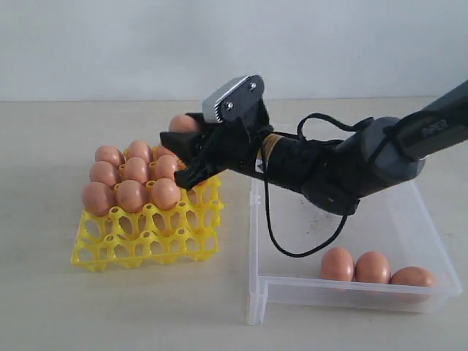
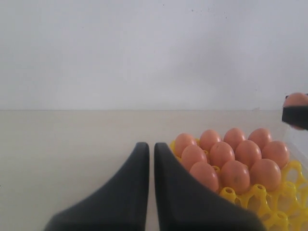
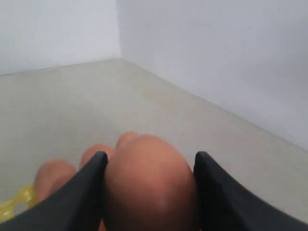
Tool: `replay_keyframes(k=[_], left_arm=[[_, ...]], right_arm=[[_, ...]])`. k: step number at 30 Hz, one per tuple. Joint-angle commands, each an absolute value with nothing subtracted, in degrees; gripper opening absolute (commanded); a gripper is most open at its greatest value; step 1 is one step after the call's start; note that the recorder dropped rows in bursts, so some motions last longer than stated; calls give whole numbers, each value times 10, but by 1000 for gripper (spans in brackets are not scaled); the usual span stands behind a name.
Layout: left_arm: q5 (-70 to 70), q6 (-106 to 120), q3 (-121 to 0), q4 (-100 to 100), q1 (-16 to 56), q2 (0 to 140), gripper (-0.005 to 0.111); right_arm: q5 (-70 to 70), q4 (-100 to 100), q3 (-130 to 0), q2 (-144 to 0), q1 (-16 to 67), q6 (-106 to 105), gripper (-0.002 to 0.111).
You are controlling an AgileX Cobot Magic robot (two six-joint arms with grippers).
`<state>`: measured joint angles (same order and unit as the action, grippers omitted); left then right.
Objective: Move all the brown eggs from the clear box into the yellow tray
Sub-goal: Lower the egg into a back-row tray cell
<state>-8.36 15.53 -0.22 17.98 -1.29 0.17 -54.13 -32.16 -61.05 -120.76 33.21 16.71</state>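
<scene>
From where I stand, the right black pincer (image 3: 150,157) clasps a smooth brown egg (image 1: 183,123) mid-frame over the bright yellow plastic egg tray (image 1: 146,245) at left, three more brown eggs (image 1: 373,267) lie lower right in the clear plastic box (image 1: 433,219), and the left pincer (image 2: 148,150) is pinched together on nothing.

Bright, even, diffuse light with no hard glare; the source is not visible. Exterior view is fairly sharp but slightly washed, with faint soft shadows under the yellow tray (image 1: 95,256) and clear box (image 1: 257,296) on the bench (image 1: 44,307). In the left wrist view the left gripper (image 2: 150,145) is blurred close up and the brown eggs (image 2: 234,155) are soft. In the right wrist view the right gripper (image 3: 151,155) and its brown egg (image 3: 149,192) are heavily out of focus.
</scene>
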Motion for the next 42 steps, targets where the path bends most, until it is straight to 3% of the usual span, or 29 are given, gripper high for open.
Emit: replay_keyframes(k=[1, 12, 42], left_arm=[[-75, 155, 0, 183, -14, 0, 4], [-75, 155, 0, 183, -14, 0, 4], [-75, 155, 0, 183, -14, 0, 4]], right_arm=[[-562, -466, -665, -1239, 325, 264, 0], [-578, -607, -680, -1249, 270, 428, 0], [-520, -582, -681, -1286, 269, 393, 0]])
